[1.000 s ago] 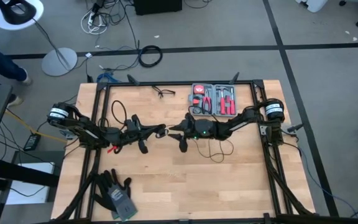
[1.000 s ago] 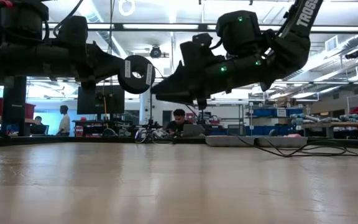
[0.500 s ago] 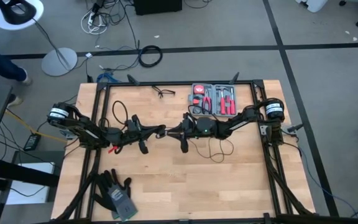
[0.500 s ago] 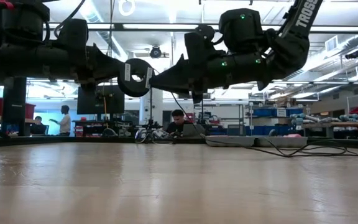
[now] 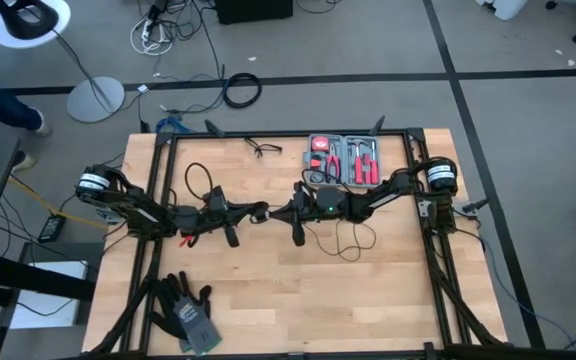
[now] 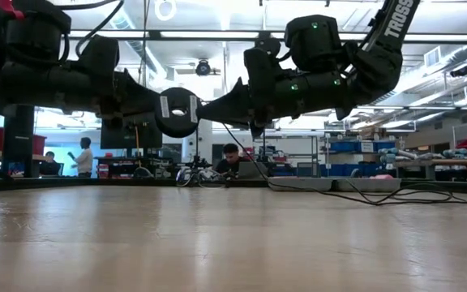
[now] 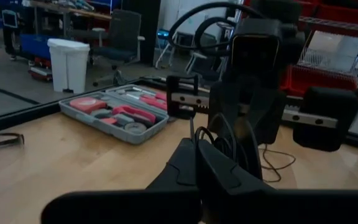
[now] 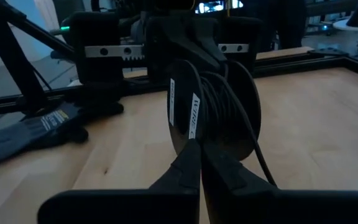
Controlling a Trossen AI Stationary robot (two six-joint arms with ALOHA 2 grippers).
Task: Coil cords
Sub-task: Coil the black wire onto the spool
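Gripping a black spool (image 8: 213,106) labelled "WIRE", the left claw (image 5: 258,212) meets the closed right claw (image 5: 274,213).

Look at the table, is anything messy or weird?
A bit messy: the thin black cord sprawls in loose loops on the wood below the right arm instead of sitting coiled. Both grippers meet in mid-air at a round black spool; the left gripper and right gripper both have shut jaws.

A grey open tool case (image 5: 344,159) with red-handled tools sits at the wooden table's (image 5: 298,290) far edge. Dark grey work gloves (image 5: 185,309) lie at the near left corner.
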